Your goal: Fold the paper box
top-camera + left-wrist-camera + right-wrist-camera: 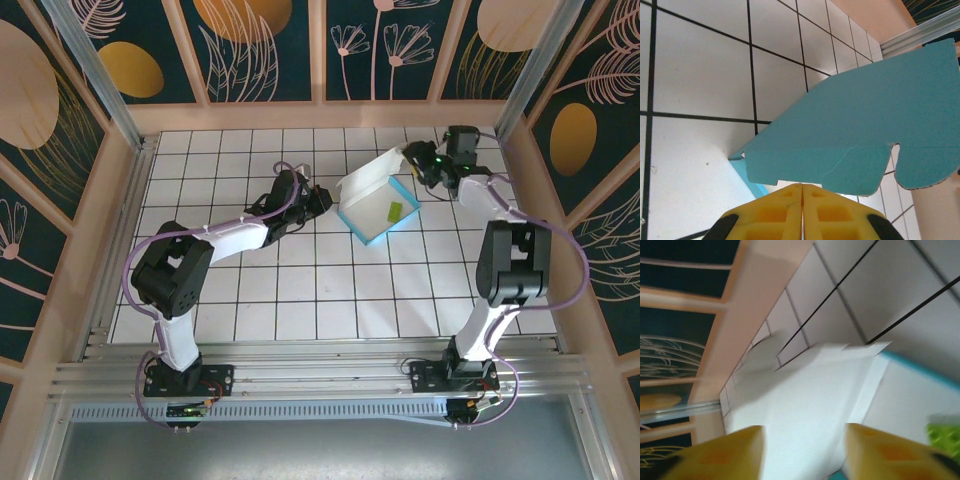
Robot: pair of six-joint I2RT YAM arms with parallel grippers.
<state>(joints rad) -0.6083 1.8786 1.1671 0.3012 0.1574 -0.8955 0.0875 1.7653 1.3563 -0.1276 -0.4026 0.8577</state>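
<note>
Light, floppy card, the paper box (365,215) looks best pinched along a creased flap, the right gripper (804,432) spread at it, the left gripper (802,190) pressed together beside it.

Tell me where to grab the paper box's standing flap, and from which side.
Probably best to pinch the raised white flap of the paper box near its free top edge, coming from its right end, where the open right tool faces it. It is thin card standing off the base, so both faces are exposed.
</note>
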